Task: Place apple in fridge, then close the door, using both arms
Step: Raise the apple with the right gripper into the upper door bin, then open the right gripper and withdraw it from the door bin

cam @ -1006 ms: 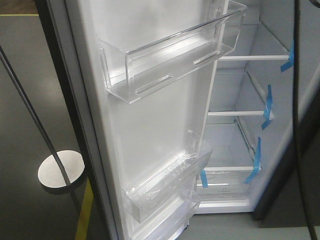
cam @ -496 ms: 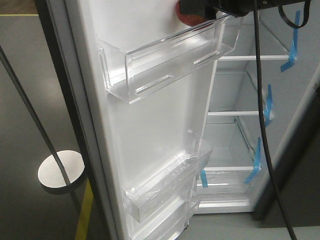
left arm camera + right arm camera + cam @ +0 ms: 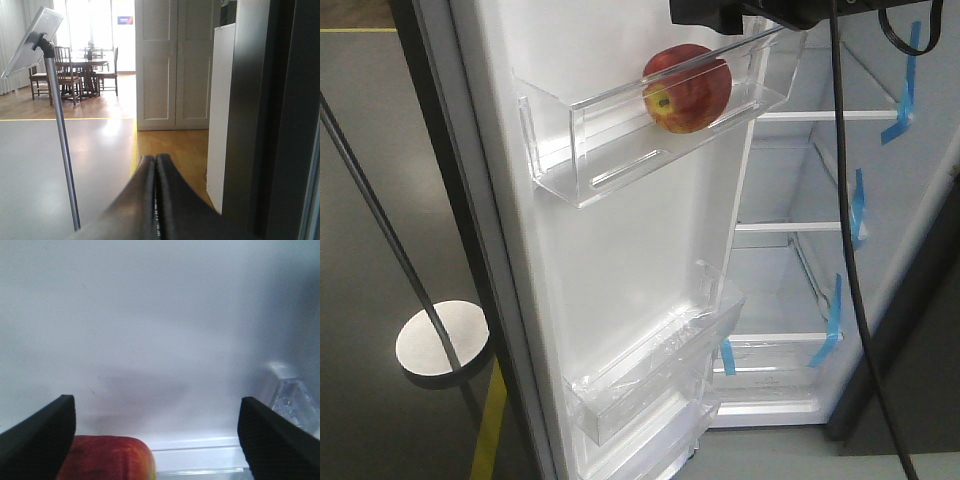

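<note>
Apple (image 3: pixel 686 90) in clear bin (image 3: pixel 580 150), upper centre; right tool (image 3: pixel 155 407) wide above; left tool (image 3: pixel 155 160) pinched together; door (image 3: pixel 620 260) open, closing pending.

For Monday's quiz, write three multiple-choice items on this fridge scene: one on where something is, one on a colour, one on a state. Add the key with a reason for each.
1. Where is the apple?
A. On a glass shelf
B. In the upper door bin
C. On the floor

2. What colour is the tape on the shelves?
A. Blue
B. Red
C. Green

3. How is the right gripper?
A. Shut on the apple
B. Open
C. Shut and empty

Key:
1 B, the apple sits behind the bin's clear wall.
2 A, blue strips hang at the shelf edges.
3 B, its jaws stand wide apart, with the apple below them.
</note>
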Available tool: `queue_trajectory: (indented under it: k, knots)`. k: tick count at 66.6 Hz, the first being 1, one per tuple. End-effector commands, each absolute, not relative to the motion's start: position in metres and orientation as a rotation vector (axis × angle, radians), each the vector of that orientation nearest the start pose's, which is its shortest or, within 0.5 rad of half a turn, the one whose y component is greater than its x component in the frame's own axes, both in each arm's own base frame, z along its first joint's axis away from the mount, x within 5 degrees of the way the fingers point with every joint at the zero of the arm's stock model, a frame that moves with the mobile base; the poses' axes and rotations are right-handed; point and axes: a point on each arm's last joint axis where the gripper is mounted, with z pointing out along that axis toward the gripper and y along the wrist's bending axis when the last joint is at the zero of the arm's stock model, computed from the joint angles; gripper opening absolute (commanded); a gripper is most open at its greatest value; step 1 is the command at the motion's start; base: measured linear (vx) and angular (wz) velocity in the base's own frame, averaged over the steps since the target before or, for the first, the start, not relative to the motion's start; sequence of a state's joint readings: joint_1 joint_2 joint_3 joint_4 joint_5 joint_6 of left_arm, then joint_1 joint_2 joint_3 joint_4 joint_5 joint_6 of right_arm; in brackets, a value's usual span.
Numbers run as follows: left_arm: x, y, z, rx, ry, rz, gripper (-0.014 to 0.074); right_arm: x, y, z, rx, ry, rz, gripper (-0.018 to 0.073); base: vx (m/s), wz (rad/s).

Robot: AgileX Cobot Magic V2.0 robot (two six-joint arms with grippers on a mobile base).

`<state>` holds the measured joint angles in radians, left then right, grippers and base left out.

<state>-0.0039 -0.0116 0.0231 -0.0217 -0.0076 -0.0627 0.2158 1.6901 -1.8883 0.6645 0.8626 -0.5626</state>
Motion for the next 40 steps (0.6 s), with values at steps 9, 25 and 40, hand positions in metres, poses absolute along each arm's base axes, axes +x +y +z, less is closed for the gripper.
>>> queue_trajectory:
  k: [9,25,40]
  knots:
    - [0.055,0.000,0.209,-0.066,1.420,-0.076,-0.0006,0.306,0.111,0.508,-0.573,1.802,0.609,0.0592,0.00,0.00]
    - [0.055,0.000,0.209,-0.066,1.420,-0.076,-0.0006,0.258,0.102,0.481,-0.532,1.786,0.652,0.0539,0.00,0.00]
    - [0.055,0.000,0.209,-0.066,1.420,-0.076,-0.0006,0.201,0.094,0.450,-0.541,1.779,0.715,0.0538,0.00,0.00]
